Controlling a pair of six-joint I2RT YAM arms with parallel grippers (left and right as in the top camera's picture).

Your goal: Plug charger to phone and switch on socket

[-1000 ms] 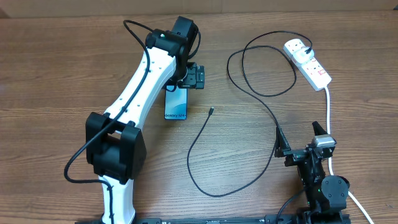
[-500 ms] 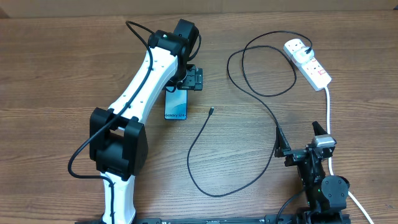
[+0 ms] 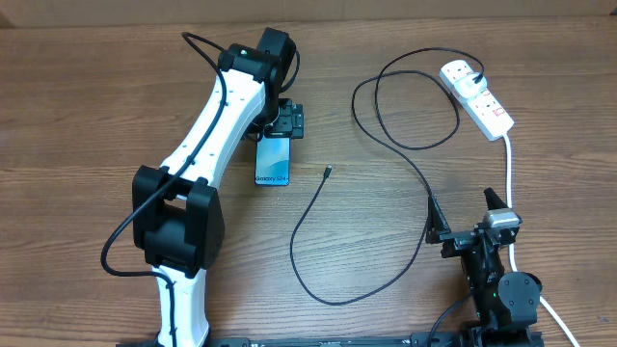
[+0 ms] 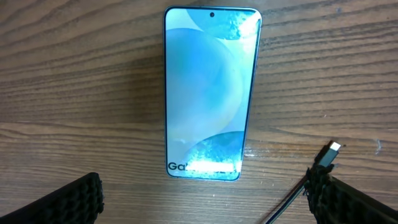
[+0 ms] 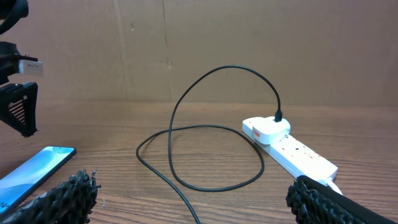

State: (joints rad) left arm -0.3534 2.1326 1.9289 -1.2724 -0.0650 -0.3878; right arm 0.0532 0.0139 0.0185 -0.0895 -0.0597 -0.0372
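Two views hide part of the phone (image 4: 211,93). From overhead the left gripper (image 4: 204,188) covers its far end, and the right wrist camera catches only part of it at the left edge of its frame. The left wrist view shows it whole, flat on the table (image 3: 96,116) with the screen up. Glare washes out most of the lettering there, and no port can be made out. Its long axis runs near to far, with the camera hole at the far end and the lettered edge at the near end.

The left gripper hangs over the phone with its fingers spread wide and nothing between them. The right gripper (image 5: 193,186), at the near right, is likewise spread and holds nothing.

On the charger cable (image 5: 231,67), the connector tip (image 4: 333,149) lies just right of the phone's near right corner, apart from it and pointing far. The cable curves near, then swings right and far past one finger of the right gripper. It seems to pass just beside that finger, but contact cannot be judged. It then loops and enters a white block (image 5: 266,129) on the far end of the power strip (image 3: 482,99).

The strip lies far right, slanting from far left to near right, and its switches are too small to read. Its white lead (image 3: 508,169) runs near and disappears behind the right arm (image 3: 496,280). Bare wood lies left of the phone and on its near side. A cardboard wall (image 5: 249,37) closes the far edge.
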